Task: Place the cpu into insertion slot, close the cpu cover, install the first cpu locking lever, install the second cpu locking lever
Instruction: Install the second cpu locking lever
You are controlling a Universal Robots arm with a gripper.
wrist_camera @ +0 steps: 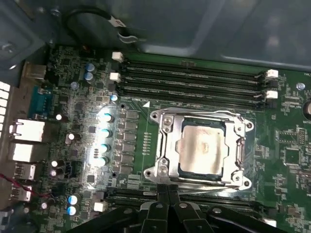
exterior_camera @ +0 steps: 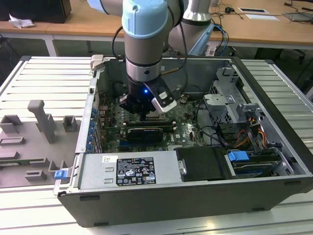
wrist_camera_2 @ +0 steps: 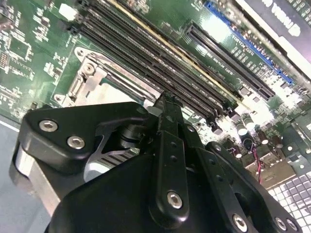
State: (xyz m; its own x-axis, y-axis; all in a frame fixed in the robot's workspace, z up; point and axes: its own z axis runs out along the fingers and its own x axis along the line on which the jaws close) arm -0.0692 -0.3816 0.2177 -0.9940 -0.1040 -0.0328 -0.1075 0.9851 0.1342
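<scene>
Cpu [wrist_camera: 201, 145] under closed cpu cover [wrist_camera: 167, 138]; fingers [wrist_camera: 167, 194] together, empty.

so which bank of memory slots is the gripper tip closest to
In the first wrist view, the bank on the gripper's side of the socket; the white-latched bank lies beyond the cpu cover.

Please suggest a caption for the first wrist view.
Chip seated under its metal cover, claw at the cover's edge.
</scene>
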